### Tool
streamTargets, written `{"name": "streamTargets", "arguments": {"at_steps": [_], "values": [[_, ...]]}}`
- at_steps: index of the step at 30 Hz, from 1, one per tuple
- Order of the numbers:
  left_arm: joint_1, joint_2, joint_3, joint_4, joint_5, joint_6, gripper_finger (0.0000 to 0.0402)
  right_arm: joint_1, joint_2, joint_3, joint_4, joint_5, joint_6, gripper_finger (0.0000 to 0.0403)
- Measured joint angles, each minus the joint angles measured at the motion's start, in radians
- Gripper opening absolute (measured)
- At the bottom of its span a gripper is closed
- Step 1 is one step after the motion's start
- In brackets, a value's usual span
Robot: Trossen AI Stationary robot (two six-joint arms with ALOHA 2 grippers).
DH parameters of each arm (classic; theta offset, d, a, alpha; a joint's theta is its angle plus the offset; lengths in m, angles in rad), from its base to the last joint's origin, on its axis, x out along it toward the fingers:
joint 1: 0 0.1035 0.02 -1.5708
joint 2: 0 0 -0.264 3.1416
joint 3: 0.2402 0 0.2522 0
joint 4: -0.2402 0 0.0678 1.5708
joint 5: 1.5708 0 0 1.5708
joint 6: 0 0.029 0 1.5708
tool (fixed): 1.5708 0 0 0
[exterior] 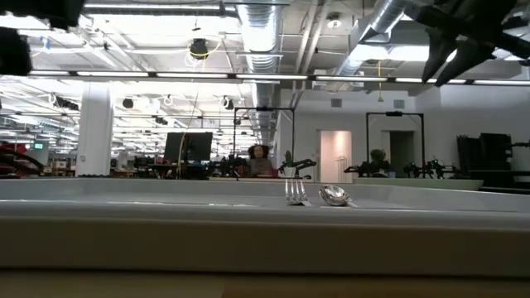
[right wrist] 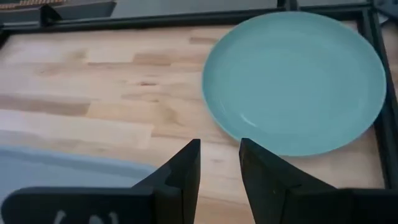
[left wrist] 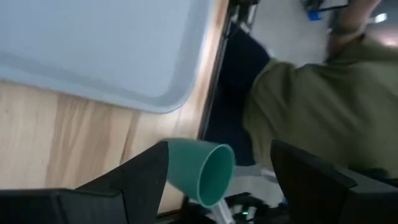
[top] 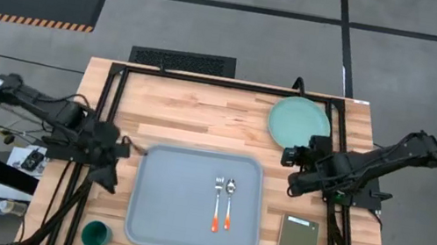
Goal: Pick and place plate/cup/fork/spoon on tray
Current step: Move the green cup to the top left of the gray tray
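Wooden table (top: 202, 111): fork (top: 216, 204), spoon (top: 229, 203) on tray (top: 168, 212); plate (top: 299, 123), cup (top: 96, 234) remain. Left gripper (top: 105, 177) wide, right gripper (top: 289, 157) narrow, both empty.

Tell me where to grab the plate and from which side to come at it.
Grip the plate by its raised rim, at the edge nearest the right tool, probably one finger over the lip and one under. It lies flat on the bare table, so its wide face gives nothing to pinch. That near edge faces the tray and is free; the far edges lie close to the dark frame.
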Motion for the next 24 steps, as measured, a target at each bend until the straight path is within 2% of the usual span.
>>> {"name": "streamTargets", "arguments": {"at_steps": [6, 10, 13, 20, 24], "values": [[-0.255, 0.027, 0.0, -0.015, -0.241, -0.096, 0.027, 0.014, 0.0, -0.04, 0.081, 0.017, 0.001, 0.0139], [-0.386, 0.054, 0.0, -0.012, -0.352, -0.177, 0.027, 0.011, -0.001, -0.052, 0.106, 0.033, -0.002, 0.0137], [-0.475, 0.085, 0.0, -0.003, -0.378, -0.244, 0.027, 0.014, -0.001, -0.057, 0.145, 0.055, -0.018, 0.0137], [-0.68, 0.196, 0.0, 0.008, -0.387, -0.399, 0.027, 0.017, 0.0, -0.057, 0.267, 0.062, -0.165, 0.0138], [-0.755, 0.28, 0.0, 0.06, -0.411, -0.447, 0.027, 0.017, 0.0, -0.057, 0.277, 0.062, -0.191, 0.0135]]}}
